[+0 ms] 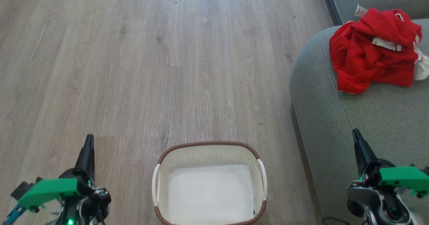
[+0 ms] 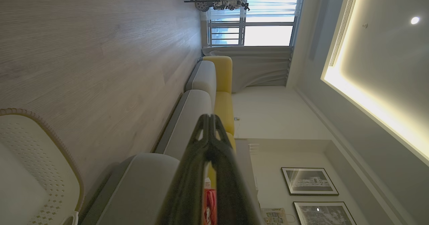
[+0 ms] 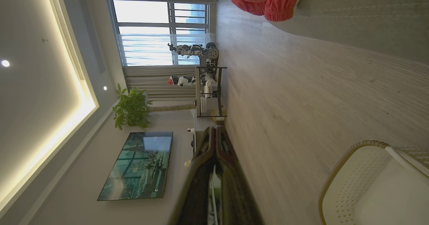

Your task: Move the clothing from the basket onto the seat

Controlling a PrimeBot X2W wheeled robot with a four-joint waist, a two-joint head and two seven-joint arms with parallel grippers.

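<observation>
Clothing, perhaps two garments, lies crumpled on the seat; left tool and right tool clenched, empty.

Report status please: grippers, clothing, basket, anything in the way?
Left gripper and right gripper shut, holding nothing. Clothing piled on the seat; basket bare inside. No obstacle seen.

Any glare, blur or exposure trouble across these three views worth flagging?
Head view: even light, sharp on the clothing and basket. Left wrist view: window blown out, left gripper blurred up close. Right wrist view: window overexposed too, ceiling light strip glares, right gripper soft.
</observation>
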